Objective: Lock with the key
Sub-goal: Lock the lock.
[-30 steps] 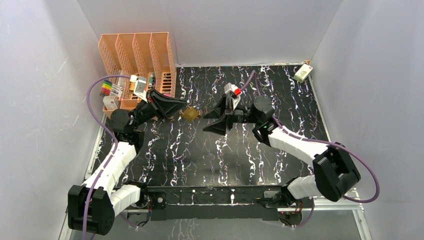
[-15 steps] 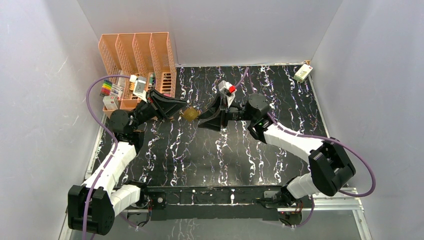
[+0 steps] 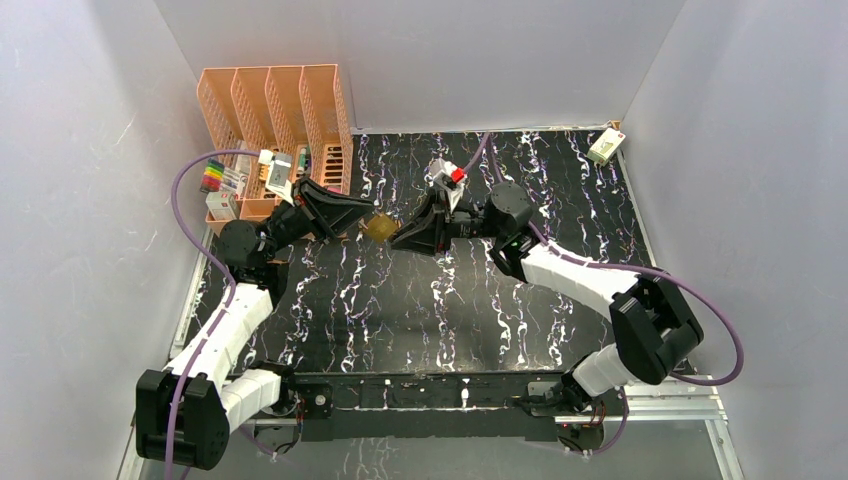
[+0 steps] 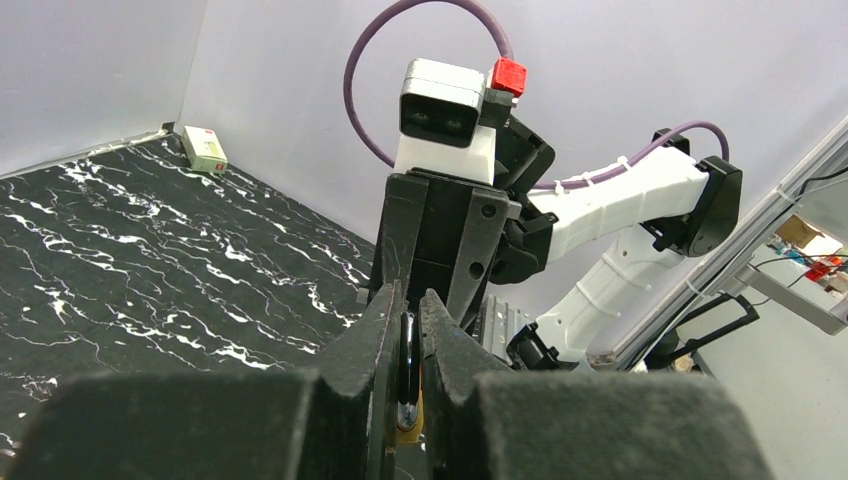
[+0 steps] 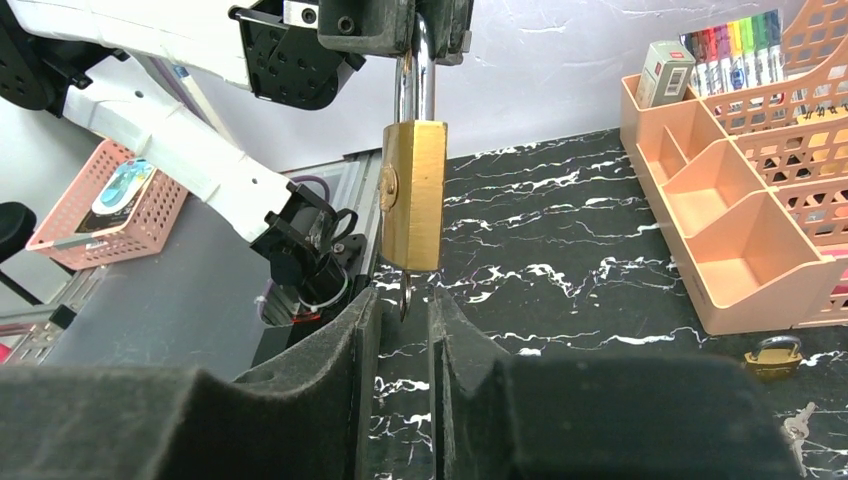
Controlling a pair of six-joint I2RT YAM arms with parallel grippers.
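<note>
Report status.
Left gripper shut on padlock shackle. Right gripper closing on key sticking out of padlock underside; depth unclear. Padlock between them.

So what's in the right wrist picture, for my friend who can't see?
A rectangular brass padlock hangs by its shackle from the left jaws, while the right jaws close on a thin silver key sticking out of its underside. An orange plastic organiser stands at right.

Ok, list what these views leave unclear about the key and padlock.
Keyhole: right wrist view, on the padlock underside, facing away.
How deep the key sits: right wrist view, blade hidden inside the padlock.
Padlock body: left wrist view, covered by the left hand; only the shackle shows.
Top view: key too small.
</note>
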